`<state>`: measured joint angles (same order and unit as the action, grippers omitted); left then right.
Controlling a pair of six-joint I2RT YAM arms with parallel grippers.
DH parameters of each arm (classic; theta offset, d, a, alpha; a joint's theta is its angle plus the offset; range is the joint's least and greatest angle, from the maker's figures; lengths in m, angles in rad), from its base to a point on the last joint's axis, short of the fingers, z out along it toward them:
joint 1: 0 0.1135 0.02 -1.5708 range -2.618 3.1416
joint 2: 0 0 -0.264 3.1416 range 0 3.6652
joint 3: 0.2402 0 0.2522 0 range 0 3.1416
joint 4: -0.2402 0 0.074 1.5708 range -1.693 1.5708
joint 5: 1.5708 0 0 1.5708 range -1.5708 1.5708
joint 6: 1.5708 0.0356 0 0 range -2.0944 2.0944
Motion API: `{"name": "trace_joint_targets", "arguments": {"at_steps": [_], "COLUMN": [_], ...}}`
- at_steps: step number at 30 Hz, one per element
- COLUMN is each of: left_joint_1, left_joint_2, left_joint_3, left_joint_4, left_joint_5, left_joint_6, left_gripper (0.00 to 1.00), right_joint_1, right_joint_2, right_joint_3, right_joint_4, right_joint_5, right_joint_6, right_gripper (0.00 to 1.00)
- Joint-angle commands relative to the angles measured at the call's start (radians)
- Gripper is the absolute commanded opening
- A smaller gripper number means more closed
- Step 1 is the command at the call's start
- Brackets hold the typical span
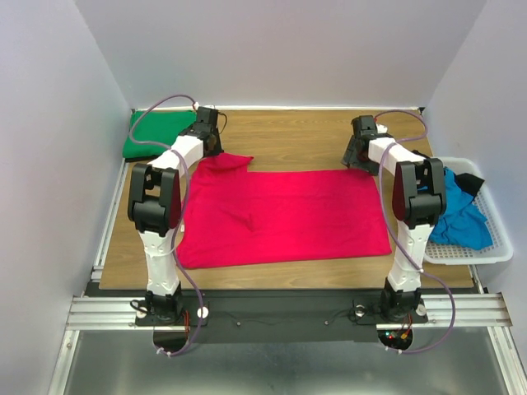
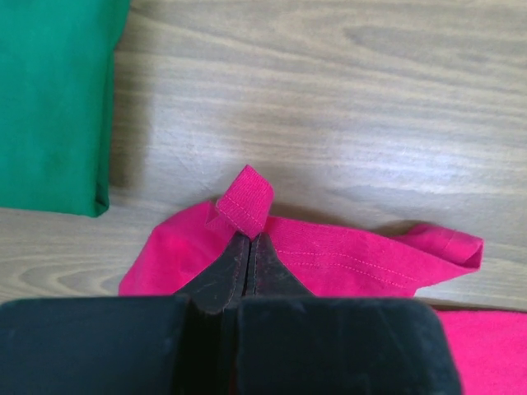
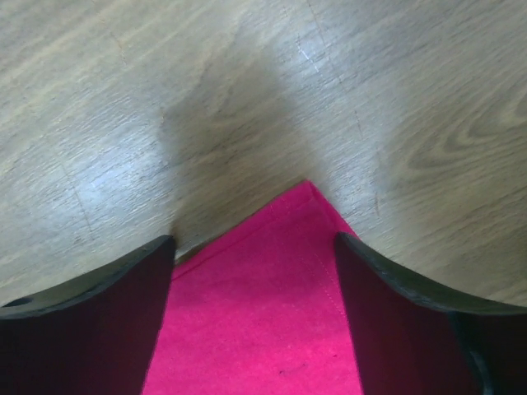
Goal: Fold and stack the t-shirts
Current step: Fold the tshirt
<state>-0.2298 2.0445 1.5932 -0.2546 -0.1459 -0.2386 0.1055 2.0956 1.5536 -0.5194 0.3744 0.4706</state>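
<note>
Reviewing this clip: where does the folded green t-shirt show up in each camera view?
Top external: the green t-shirt lies at the far left corner of the table.
Left wrist: it fills the upper left of the picture, apart from the red cloth.
Right wrist: not in it.
Shared landmark: the red t-shirt, visible in all three.

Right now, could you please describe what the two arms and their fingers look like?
Both the left arm and the right arm have white link shells with bulky black joint housings. A lilac-grey cable loops off each one. The left fingers and the right fingers are matte black, broad at the root and tapering towards the tips. No markings are legible.
</note>
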Motion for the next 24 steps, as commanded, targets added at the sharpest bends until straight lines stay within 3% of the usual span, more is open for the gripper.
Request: {"name": "trace_joint_targets", "arguments": {"at_steps": [1, 13, 24], "left_joint_1": [-0.008, -0.009, -0.009], "left_joint_2": [-0.084, -0.127, -0.147], "left_joint_3": [-0.036, -0.102, -0.116], "left_joint_4": [0.06, 0.103, 0.113], "left_joint_5": [0.019, 0.035, 0.039], "left_joint_6": [0.012, 0.019, 0.015], "left_gripper": [0.0, 0.0, 0.0], "right_joint_1": [-0.004, -0.007, -0.009], "right_joint_2": [-0.009, 0.015, 0.017], "right_joint_3": [0.0, -0.004, -0.001], "right_joint_4": [0.01, 0.01, -0.001], "right_joint_5": [0.029, 0.044, 0.077], "right_joint_6": [0.011, 0.002, -0.003], "right_gripper": [0.8, 0.68, 0.34]}}
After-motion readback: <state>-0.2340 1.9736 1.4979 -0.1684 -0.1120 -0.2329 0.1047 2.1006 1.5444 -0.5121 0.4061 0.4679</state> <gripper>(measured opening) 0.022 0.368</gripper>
